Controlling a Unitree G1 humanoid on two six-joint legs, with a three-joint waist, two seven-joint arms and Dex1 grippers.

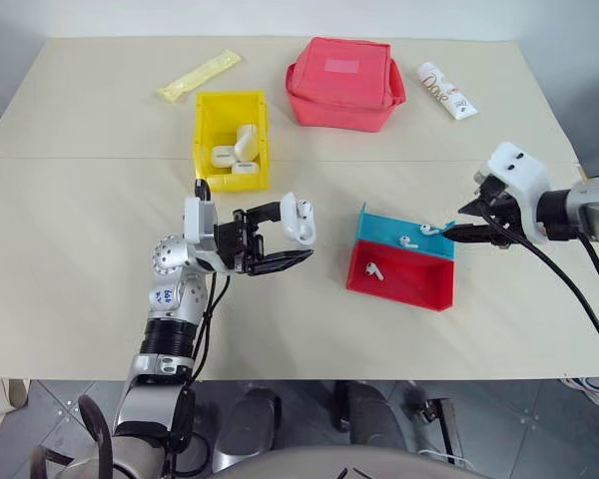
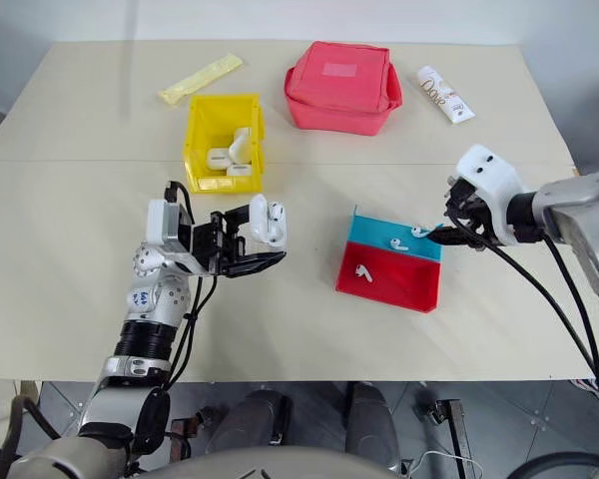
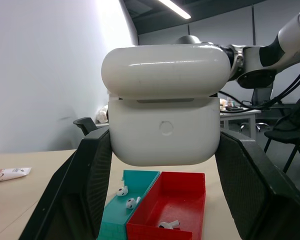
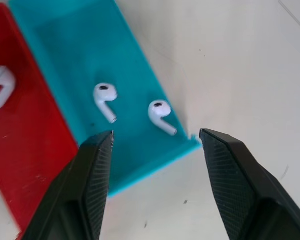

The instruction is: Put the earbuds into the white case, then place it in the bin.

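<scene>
The left claw (image 1: 280, 238) stood in the middle left of the head view, above the worktop (image 1: 90, 230). Its two black fingers were pressed against the sides of the white case (image 1: 298, 219) and held it off the surface. In the left wrist view the case (image 3: 165, 111) sat between the two fingers, and its lid was wide open, seen from the hinge side.

The right claw (image 1: 457, 228) was at the right of the frame, over the corner of the blue tray (image 1: 407, 232). Its fingers (image 4: 92, 172) were spread apart and held nothing. Two earbuds (image 4: 132, 111) lay in the blue tray just ahead of the fingers. A third earbud (image 1: 373, 269) lay in the red tray (image 1: 399, 279), which touched the blue one.

The yellow bin (image 1: 231, 139) stood in the upper middle of the frame, with several white cases inside. To its right was a red pouch (image 1: 343, 82). A yellow packet (image 1: 199, 75) lay at the upper left and a white tube (image 1: 445, 90) at the upper right.
</scene>
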